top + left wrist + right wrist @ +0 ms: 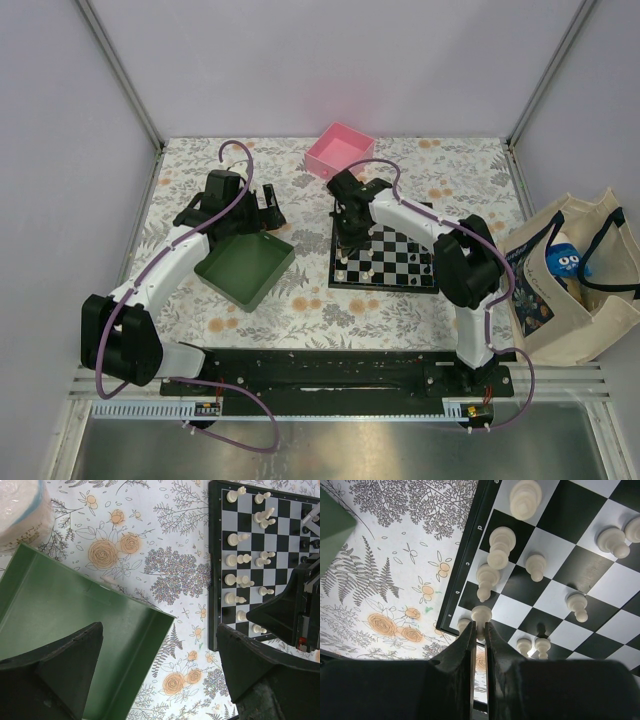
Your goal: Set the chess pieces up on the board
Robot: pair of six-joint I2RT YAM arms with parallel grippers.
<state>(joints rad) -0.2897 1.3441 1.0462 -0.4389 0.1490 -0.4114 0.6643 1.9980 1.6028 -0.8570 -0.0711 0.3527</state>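
Top external: the small black-and-white chequered board (385, 287) lies right of centre. My right gripper (350, 240) stands over its left edge. My left gripper (265, 212) sits just above the square green plastic tray (245, 268).

Left wrist: my left fingers (60, 670) are spread wide, holding nothing.

Right wrist: my right fingers (462, 650) are closed to a narrow slit, pinching one cream-white chess piece (481, 614) in the rim row, just below frame centre. Judged step: seating this piece. Next: centre it, release slightly, lift clear of the neighbouring pieces (487, 577). Rim letters (480, 527) read "d" and "c".
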